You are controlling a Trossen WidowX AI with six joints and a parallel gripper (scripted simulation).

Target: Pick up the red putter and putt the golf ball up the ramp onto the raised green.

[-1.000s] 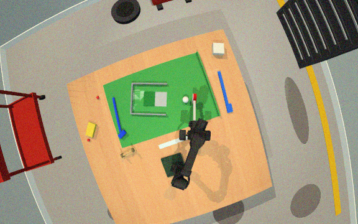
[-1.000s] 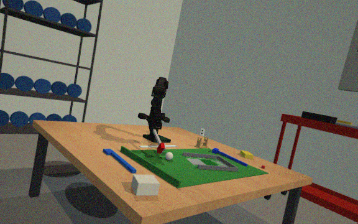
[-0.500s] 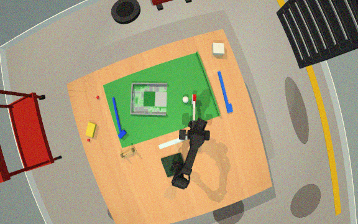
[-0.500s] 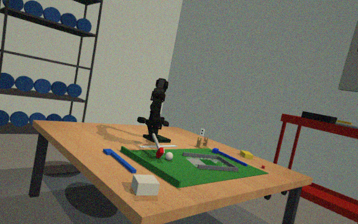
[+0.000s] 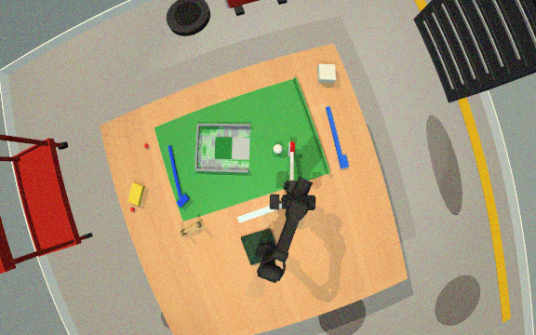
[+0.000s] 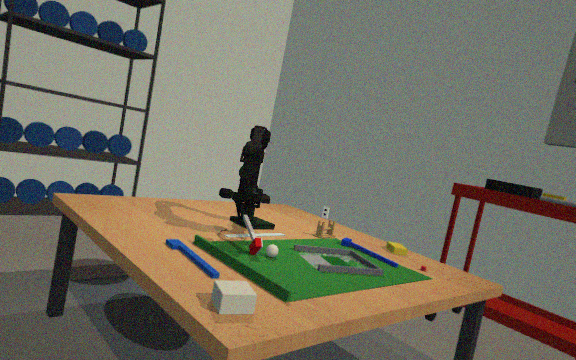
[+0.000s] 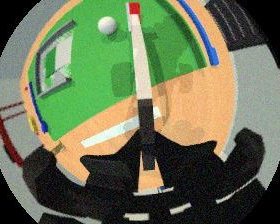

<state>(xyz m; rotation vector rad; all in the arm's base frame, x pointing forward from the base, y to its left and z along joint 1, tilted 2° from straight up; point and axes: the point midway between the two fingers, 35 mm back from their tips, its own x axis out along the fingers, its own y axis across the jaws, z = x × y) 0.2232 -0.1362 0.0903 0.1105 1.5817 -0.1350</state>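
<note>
My gripper (image 5: 292, 185) (image 6: 246, 212) (image 7: 144, 131) is shut on the dark grip of the red putter (image 5: 291, 165) (image 6: 250, 228) (image 7: 142, 65). Its shaft is white, and its red head is low over the green mat (image 5: 259, 98) (image 6: 288, 291); whether it touches is unclear. The white golf ball (image 5: 277, 149) (image 6: 272, 251) (image 7: 107, 25) lies on the mat, between the head and the ramp, with a small gap to the head. The pale ramp (image 5: 241, 148) (image 7: 64, 50) faces the ball. The raised green (image 5: 223, 148) (image 7: 51, 61) is a dark green square beyond it, inside a grey wall (image 5: 196, 149).
One blue putter (image 5: 335, 132) (image 6: 198, 261) lies right of the mat, another (image 5: 175, 172) (image 6: 370, 252) on its left part. A white block (image 5: 327, 73) (image 6: 234, 297) stands beyond the mat. A white strip (image 5: 255, 214), a small tan stand (image 5: 192, 228) and a yellow block (image 5: 136, 194) are on the table.
</note>
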